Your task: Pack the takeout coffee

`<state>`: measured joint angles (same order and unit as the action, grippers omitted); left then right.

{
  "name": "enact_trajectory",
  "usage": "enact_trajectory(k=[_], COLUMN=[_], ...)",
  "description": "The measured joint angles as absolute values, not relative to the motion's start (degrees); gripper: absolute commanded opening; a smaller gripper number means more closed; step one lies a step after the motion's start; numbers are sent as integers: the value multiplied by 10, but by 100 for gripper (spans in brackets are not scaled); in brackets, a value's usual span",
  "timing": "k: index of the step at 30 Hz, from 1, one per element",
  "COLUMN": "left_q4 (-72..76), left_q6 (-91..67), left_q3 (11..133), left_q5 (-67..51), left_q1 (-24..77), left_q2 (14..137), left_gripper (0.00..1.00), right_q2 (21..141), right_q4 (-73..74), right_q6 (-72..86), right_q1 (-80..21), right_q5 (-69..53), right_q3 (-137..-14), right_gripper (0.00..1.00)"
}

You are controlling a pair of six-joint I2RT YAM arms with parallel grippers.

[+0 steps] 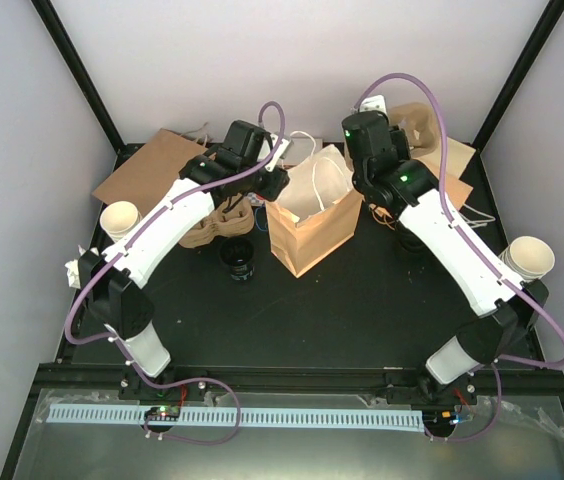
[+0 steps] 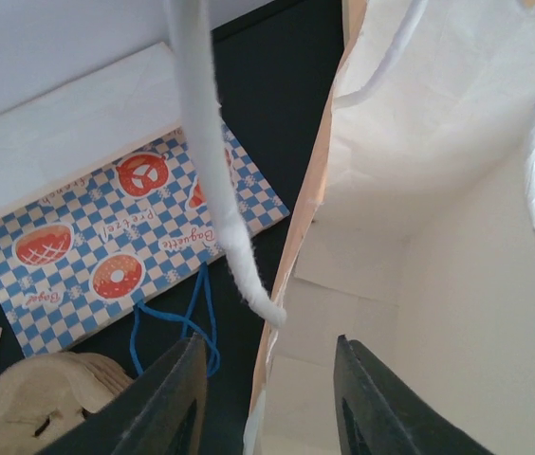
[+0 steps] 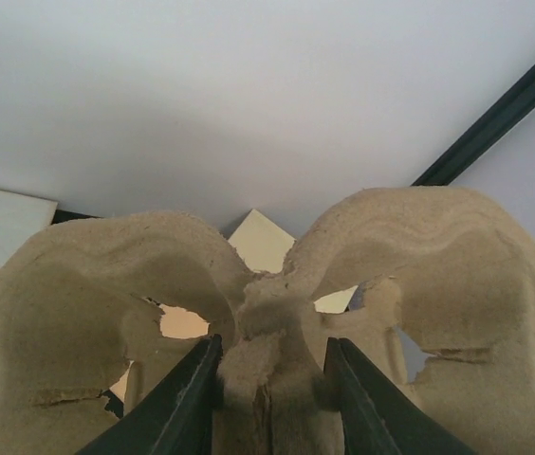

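Takeout coffee cup point(image 1: 239, 258), black lid, stands on table point(image 1: 362, 300) just behind L gripper point(image 2: 267, 403), toward its base. L jaws apart, astride paper bag point(image 2: 438, 237) wall; best pinch wall only, w/o handle cord point(image 2: 212, 180). R gripper point(image 3: 269, 403) clamps pulp carrier point(image 3: 419, 284) ridge.

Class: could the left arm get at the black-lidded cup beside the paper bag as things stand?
Probably yes. The cup stands in the open close to the left gripper, nothing over it; the gripper must first back off the paper bag wall it straddles.
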<state>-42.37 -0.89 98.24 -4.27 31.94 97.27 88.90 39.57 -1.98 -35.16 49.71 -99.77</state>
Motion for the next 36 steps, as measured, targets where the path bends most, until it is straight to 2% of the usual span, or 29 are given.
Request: enact_trajectory(k=[5, 9, 26, 36], left_q4=[-434, -438, -454, -455], left_q6=[-2, 4, 34, 55], left_q3=[982, 983, 1009, 994], left_q5=[-43, -43, -61, -71], left_q1=[319, 319, 319, 335], left_q2=[973, 973, 979, 967], left_gripper=[9, 2, 1, 2], right_q2=[896, 887, 740, 719], right_q4=[381, 374, 368, 375], right_q6=[-40, -44, -39, -17], right_q1=[-345, -346, -408, -423], right_q5=[492, 455, 246, 176], right_q3=[-982, -962, -852, -792], right_gripper=[29, 28, 27, 26])
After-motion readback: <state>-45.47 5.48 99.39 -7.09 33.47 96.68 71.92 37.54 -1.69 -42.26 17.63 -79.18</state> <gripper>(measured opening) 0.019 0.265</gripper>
